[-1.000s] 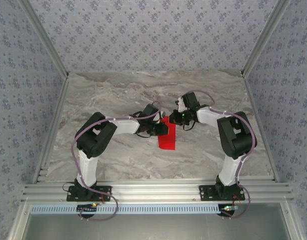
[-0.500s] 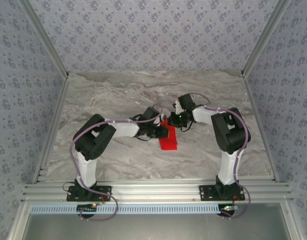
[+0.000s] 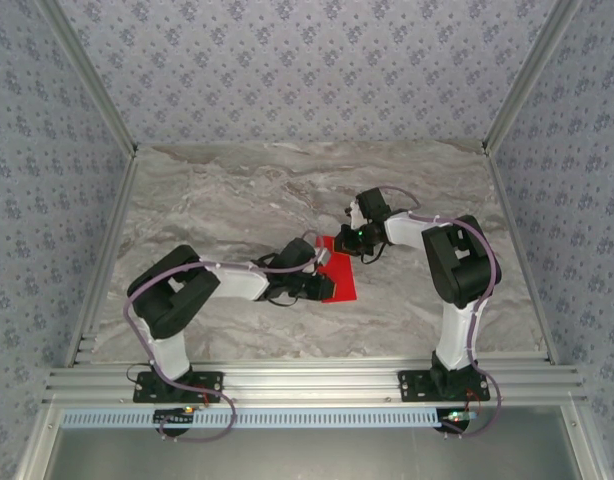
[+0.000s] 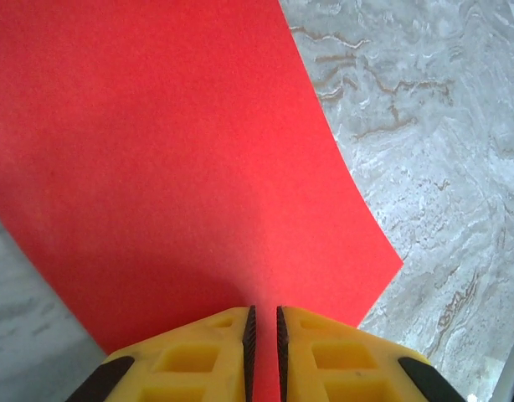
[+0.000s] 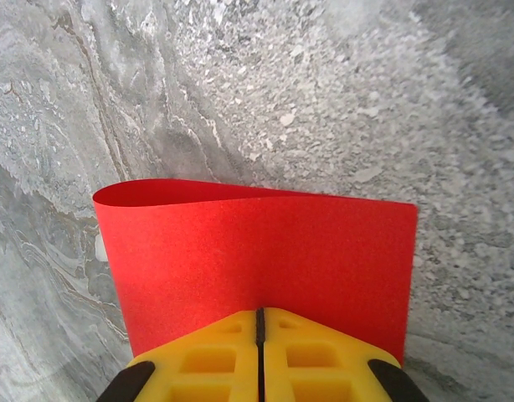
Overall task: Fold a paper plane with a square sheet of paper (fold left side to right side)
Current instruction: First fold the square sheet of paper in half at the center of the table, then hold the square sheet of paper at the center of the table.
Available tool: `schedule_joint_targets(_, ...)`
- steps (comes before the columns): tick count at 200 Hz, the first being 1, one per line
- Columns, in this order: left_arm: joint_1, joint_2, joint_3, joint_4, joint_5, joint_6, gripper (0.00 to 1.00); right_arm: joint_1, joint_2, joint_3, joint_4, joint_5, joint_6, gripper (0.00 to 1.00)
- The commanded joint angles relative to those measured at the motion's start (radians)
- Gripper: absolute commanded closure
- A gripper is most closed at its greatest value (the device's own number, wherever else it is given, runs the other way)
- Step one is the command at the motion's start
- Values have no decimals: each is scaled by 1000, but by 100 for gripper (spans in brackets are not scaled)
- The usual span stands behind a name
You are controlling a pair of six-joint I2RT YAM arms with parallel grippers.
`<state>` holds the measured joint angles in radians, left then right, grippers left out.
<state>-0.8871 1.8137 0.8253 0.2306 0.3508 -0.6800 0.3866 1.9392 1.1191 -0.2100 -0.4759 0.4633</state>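
Top view: red sheet (image 3: 342, 278) lies mid-table (image 3: 237, 200), between the two arms. Left gripper (image 3: 323, 287) meets the sheet's left edge at the near end. Right gripper (image 3: 345, 244) meets the far end of the sheet. Finger state is too small to read from this view.

Left wrist view: left gripper (image 4: 264, 322) at bottom of frame, yellow fingers (image 4: 198, 360) drawn almost together, with only a thin slit between the pads. The sheet (image 4: 173, 151) runs straight under that slit, and the fingers are sliding over it. Ahead of the fingertips the sheet spreads out wide, reaching the top and left of frame. Its right edge curves down to a corner just right of the fingers. Marbled table (image 4: 441, 126) shows right of the fingers, plus a strip at lower left.

Right wrist view: right gripper (image 5: 259, 322) at bottom of frame, fingers (image 5: 324, 360) pressed tight with a hairline seam between them. They clamp the near edge of the sheet (image 5: 257, 251). Beyond the fingertips the sheet extends as a short wide band. Its far edge bows, rolling over at the left end. Table (image 5: 324, 100) lies beyond the sheet and on both sides of the fingers.
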Motion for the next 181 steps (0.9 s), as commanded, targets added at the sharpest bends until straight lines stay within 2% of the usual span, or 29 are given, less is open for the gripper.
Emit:
schedule_joint_targets(1, -51, -1, -77, -119, 59, -58, 83, -5, 60, -28, -85, 93, 8, 92)
schedule_joint_targets(68, -49, -157, -134, -128, 74, -73, 82, -2, 52, -37, -61, 70, 3, 92)
schedule_joint_targets(104, 62, -248, -89, -114, 140, -54, 79, 4, 40, -42, -52, 62, 0, 91)
schedule_joint_targets(132, 142, -179, 14, -146, 173, -1, 79, 6, 37, -41, -56, 63, -3, 91)
schedule_joint_targets(181, 151, 27, 178, -131, 205, 17, 79, 15, 31, -45, -49, 56, -8, 91)
